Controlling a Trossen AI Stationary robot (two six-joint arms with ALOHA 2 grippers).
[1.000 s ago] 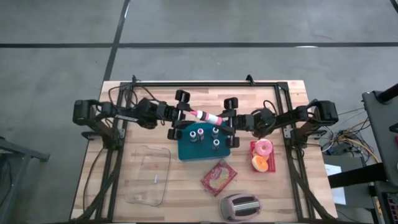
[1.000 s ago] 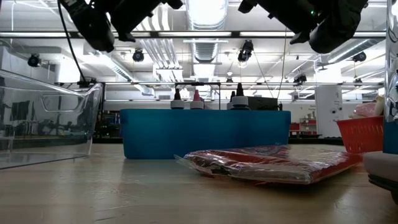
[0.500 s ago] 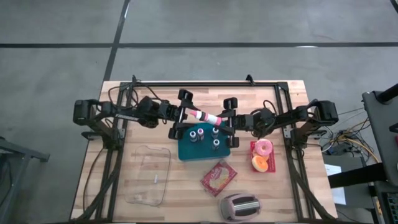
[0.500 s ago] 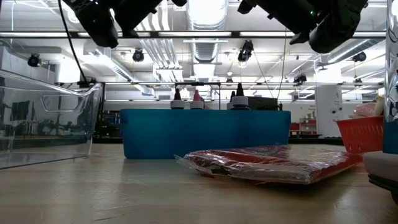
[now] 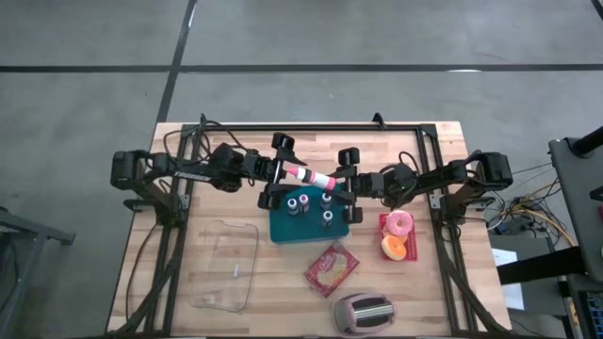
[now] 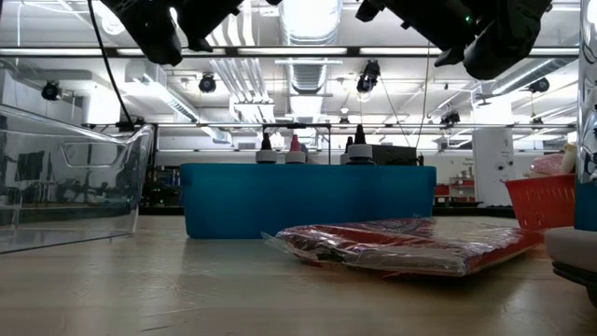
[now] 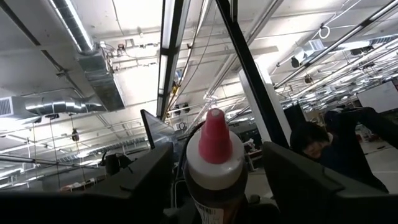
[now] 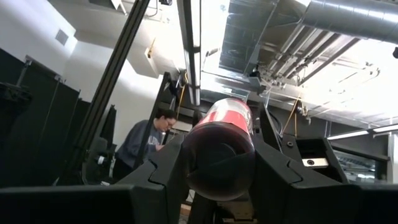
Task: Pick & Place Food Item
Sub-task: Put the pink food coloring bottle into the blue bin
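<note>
Wooden tabletop (image 5: 283,292) fills the overhead view, set on grey floor, with my two dark arms reaching toward each other across its far half. My left gripper (image 5: 281,168) and my right gripper (image 5: 345,179) meet above a teal rack (image 5: 283,229), and between them a pink-capped sauce bottle (image 5: 314,176) lies nearly level in the air. My right fingers are clamped on the bottle's far end, while my left fingers stand spread on either side of its capped end, not squeezing it. Four small bottles (image 5: 305,203) stand upright in the rack. Nearer the front lie a clear plastic bin (image 5: 226,266), a red wrapped snack (image 5: 331,267) and a silver toaster (image 5: 363,314); a red basket (image 5: 384,223) to the right holds a pink doughnut (image 5: 400,223) and an orange item. From table height, the teal rack (image 6: 308,200) stands behind the wrapped snack (image 6: 401,246), the clear bin (image 6: 70,187) is at the left, and both arms show only as dark shapes along the top edge. Through my left wrist camera, the bottle's pink tip (image 7: 214,134) points toward the camera between my parted fingers (image 7: 146,171), with a person in the room beyond. Through my right wrist camera, my fingers (image 8: 168,165) press against both sides of the bottle's round red base (image 8: 219,149), and another person stands in the background.
</note>
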